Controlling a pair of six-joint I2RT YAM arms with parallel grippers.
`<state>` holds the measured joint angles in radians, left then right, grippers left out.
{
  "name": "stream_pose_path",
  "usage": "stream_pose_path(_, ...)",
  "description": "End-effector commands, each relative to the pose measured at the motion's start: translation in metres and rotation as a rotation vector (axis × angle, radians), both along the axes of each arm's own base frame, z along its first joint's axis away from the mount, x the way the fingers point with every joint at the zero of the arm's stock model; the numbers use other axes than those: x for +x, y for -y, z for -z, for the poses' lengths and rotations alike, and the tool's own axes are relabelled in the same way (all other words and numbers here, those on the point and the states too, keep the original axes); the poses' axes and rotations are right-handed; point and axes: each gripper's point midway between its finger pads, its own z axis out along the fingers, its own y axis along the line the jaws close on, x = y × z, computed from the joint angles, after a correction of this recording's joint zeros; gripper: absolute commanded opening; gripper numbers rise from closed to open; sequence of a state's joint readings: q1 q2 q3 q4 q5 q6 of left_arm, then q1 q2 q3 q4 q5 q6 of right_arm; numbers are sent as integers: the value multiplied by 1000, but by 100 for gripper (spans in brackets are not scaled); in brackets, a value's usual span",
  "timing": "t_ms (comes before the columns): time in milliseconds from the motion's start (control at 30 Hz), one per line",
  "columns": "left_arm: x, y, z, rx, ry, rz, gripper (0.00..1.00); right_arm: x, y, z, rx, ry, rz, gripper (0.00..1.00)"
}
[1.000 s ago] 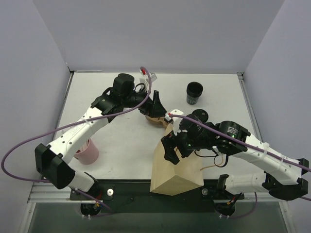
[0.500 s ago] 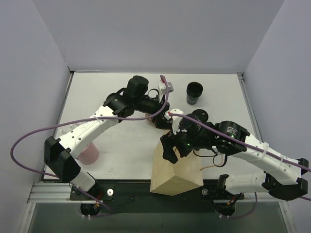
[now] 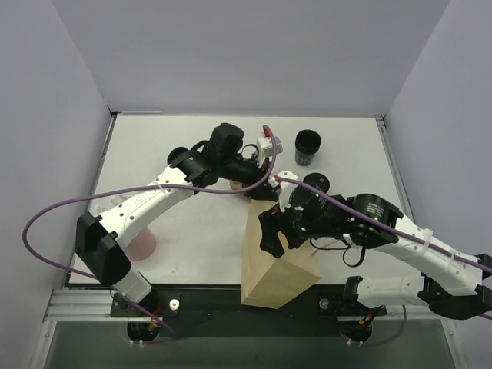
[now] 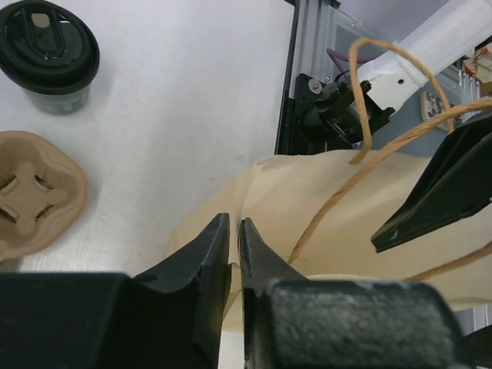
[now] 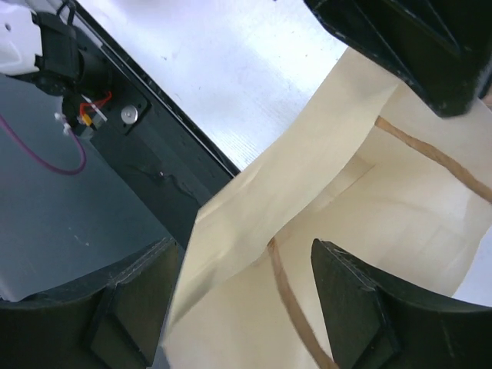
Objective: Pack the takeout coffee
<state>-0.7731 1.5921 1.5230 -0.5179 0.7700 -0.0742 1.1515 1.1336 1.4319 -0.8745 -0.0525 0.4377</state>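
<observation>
**Op:** Left side?

**Ann:** Your left end effector (image 4: 234,223) is pinched together on the rim of the paper bag (image 4: 307,192). A thin strip of paper sits in the slit between its fingers (image 4: 201,265). In the top view your left arm reaches across to the bag's far edge, the side away from the arm bases.

**Op:** Right side?

**Ann:** Your right end effector (image 5: 244,254) is spread wide and grips nothing. It straddles one side wall of the bag, with one finger outside the paper and the other over the open mouth. A brown handle (image 5: 286,296) runs between them.

**Op:** Bag?

**Ann:** It stands at the near edge of the worktop (image 3: 192,231) between your two arms, mouth open. A second handle loop sticks up in the left wrist view.

**Op:** Where's the coffee?

**Ann:** The takeout coffee (image 3: 317,183) is outside the bag, upright on the worktop with its black lid on. It's beyond the bag, close to your right arm. The left wrist view shows it near the pulp carrier (image 4: 34,200), not touching. From the top, the carrier is mostly hidden under your left arm.

**Op:** Anything else?

**Ann:** The stack of lidless black cups (image 3: 307,146) stands further back, just behind the coffee. The pink cup (image 3: 142,244) is at the left near your left arm's base, partly hidden by the arm.
</observation>
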Motion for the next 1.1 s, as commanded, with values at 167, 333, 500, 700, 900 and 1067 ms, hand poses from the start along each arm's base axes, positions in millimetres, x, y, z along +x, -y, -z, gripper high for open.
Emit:
stream_pose_path(167, 14, -9, -40, -98, 127, -151, 20, 1, 33, -25, 103, 2, 175, 74)
stream_pose_path(333, 9, -8, -44, -154, 83, -167, 24, -10, 40, -19, 87, -15, 107, 75)
stream_pose_path(500, 3, -4, -45, -173, 39, -166, 26, -11, 38, -17, 71, -14, 50, 76)
stream_pose_path(700, 0, -2, -46, -152, 14, -191, 42, -14, 42, -17, 76, -4, 13, 76)
stream_pose_path(900, -8, 1, -23, -67, 14, -216, 53, -18, 47, -17, 87, 26, -23, 76)
stream_pose_path(1067, -11, 8, -20, -57, -4, -198, 55, -25, 46, -12, 66, 30, -117, 76)
